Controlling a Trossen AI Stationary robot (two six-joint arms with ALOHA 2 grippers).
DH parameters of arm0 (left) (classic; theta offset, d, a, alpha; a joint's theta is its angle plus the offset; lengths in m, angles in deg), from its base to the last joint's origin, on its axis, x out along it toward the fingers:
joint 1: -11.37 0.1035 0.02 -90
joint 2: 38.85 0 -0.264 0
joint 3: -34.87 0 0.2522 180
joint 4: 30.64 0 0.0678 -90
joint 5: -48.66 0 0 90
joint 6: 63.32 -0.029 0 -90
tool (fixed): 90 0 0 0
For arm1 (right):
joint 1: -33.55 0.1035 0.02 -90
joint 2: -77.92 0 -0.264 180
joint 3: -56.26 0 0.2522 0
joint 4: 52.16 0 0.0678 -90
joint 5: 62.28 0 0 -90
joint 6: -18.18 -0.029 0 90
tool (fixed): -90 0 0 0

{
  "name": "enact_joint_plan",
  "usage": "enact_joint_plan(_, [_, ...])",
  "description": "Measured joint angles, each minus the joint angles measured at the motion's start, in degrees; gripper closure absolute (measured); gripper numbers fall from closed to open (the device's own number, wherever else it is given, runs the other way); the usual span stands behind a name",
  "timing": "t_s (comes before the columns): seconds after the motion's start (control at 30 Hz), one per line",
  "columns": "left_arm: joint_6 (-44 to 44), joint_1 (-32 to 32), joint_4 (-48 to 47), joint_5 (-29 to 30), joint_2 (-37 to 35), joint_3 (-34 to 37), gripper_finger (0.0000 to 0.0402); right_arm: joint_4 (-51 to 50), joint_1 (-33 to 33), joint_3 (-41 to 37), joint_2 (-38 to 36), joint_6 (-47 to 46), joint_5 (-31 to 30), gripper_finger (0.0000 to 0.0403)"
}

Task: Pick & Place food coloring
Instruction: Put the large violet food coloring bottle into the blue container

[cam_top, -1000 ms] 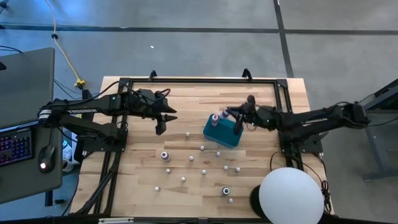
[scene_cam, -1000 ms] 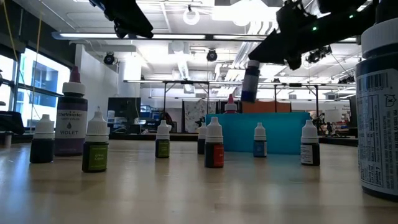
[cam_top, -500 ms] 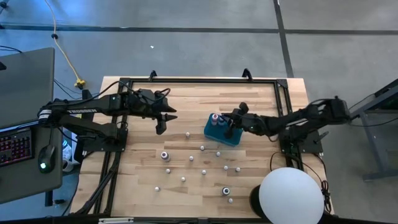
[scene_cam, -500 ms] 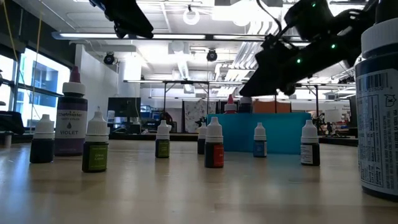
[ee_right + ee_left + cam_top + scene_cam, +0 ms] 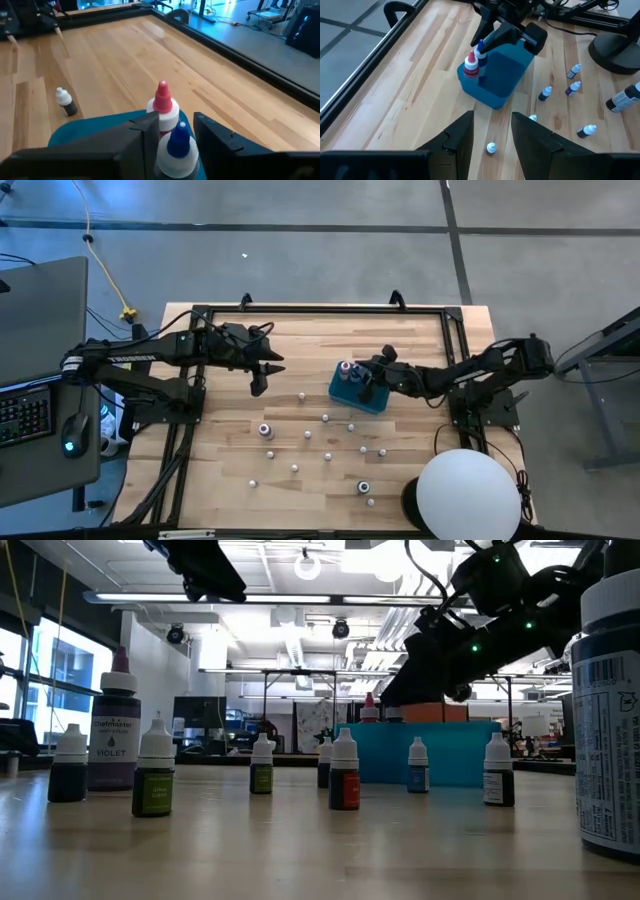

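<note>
Overhead, the right gripper (image 5: 362, 377) releases a blue-topped bottle (image 5: 178, 145) inside the teal box (image 5: 356, 388), just beside a pink-topped bottle (image 5: 162, 102), while the left gripper (image 5: 258, 385) hovers apart, fingers slightly spread.

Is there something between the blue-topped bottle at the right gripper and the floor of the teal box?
Nothing visible does. The right gripper is letting go of the blue-topped bottle, already down inside the teal box. The pink-topped bottle stands beside it in the box, not under it. The box floor itself is hidden.
</note>
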Motion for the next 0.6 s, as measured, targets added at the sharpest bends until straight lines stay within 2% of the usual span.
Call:
enact_joint_plan(0.13, [0.0,0.0,-1.2,-1.7,0.0,0.0,0.027,0.0,0.0,0.0,-0.5,2.1,0.0,0.0257])
enact_joint_plan(0.23, [-1.5,0.0,-3.3,-5.6,0.0,0.0,0.027,0.3,0.1,0.0,-3.0,3.6,1.6,0.0241])
enact_joint_plan(0.37, [-3.0,0.0,-11.6,-19.7,0.0,0.0,0.027,0.4,0.1,0.0,-8.4,3.9,4.3,0.0231])
enact_joint_plan(0.43, [-4.1,-0.2,-17.2,-24.5,0.0,0.0,0.027,0.4,0.1,0.0,-11.2,4.1,5.7,0.0231])
enact_joint_plan(0.5, [-3.0,-2.0,-21.1,-24.0,0.2,0.1,0.027,0.2,0.5,0.0,-13.6,4.1,7.2,0.0234])
enact_joint_plan(0.6, [0.2,-5.3,-22.2,-20.8,1.9,1.3,0.027,-1.0,1.5,0.0,-16.1,4.2,9.0,0.0239])
